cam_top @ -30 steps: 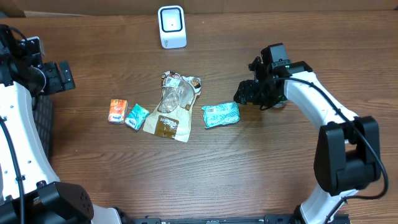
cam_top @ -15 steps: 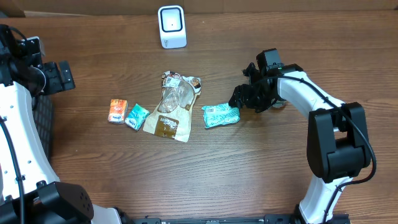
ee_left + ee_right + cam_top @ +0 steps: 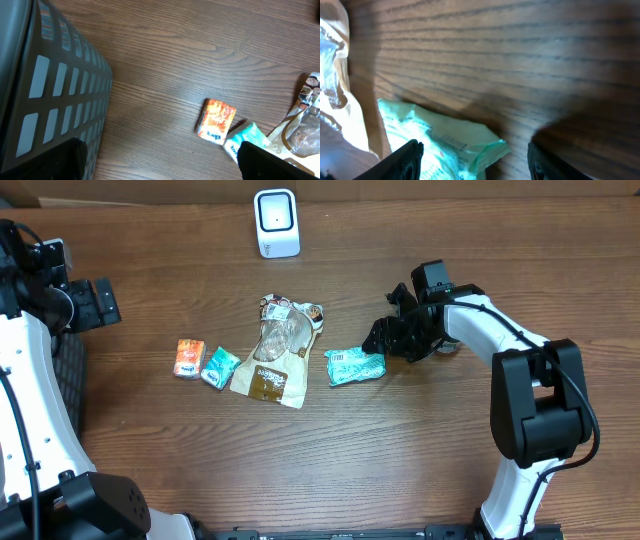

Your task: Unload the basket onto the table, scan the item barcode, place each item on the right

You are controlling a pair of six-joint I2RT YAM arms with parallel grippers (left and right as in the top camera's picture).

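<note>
Teal packet (image 3: pixel 354 366) lies flat on the wooden table (image 3: pixel 400 460), just right of a brown snack bag (image 3: pixel 275 358) in the middle. The right gripper (image 3: pixel 381 340) hangs low at the packet's right end, jaws parted around its corner, gripping nothing. A white scanner (image 3: pixel 276 223) stands at the far edge. The left gripper (image 3: pixel 97 302) hovers at the left side, jaws wide apart and empty.

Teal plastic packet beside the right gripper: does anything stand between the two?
Nothing visible does. The open right gripper is directly at the right end of the teal plastic packet.
</note>
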